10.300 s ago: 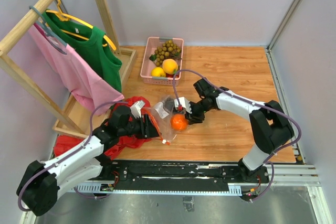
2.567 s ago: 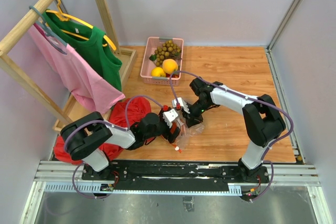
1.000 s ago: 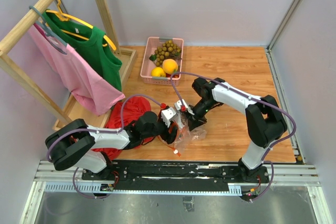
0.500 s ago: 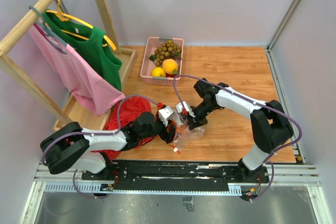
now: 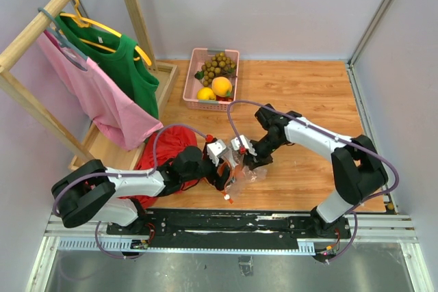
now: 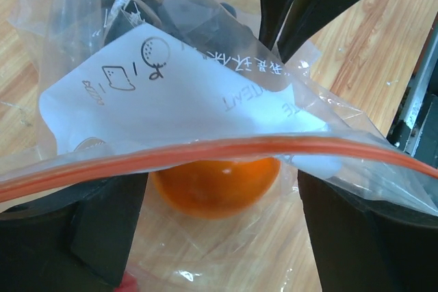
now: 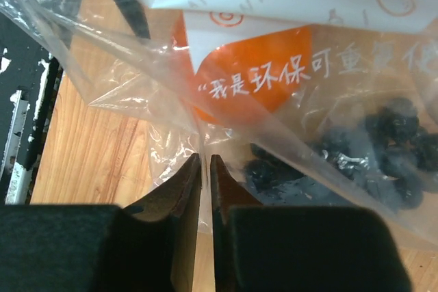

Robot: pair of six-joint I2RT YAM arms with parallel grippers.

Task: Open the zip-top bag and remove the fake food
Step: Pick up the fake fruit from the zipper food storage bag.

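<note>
Top external view: at the far left a wooden rack carries a pink shirt and a green shirt on hangers. A red cloth lies crumpled on the desk near the rack's foot. Just right of it, the left gripper is at the zip-top bag, which sits on the desk between the two arms, close to the near edge. The right gripper meets the bag from the other side. Farther back, the pink basket holds a tan-brown bunch, a lemon and a yellow-orange fruit.

In the left wrist view the left gripper's fingers are spread wide. The bag's orange-red zip strip runs across both, and an orange fruit inside the bag shows in the gap below a white label.

In the right wrist view the fingers are pressed almost together, pinching a fold of the bag's clear plastic. A dark purple bunch lies inside the bag to the right.
</note>
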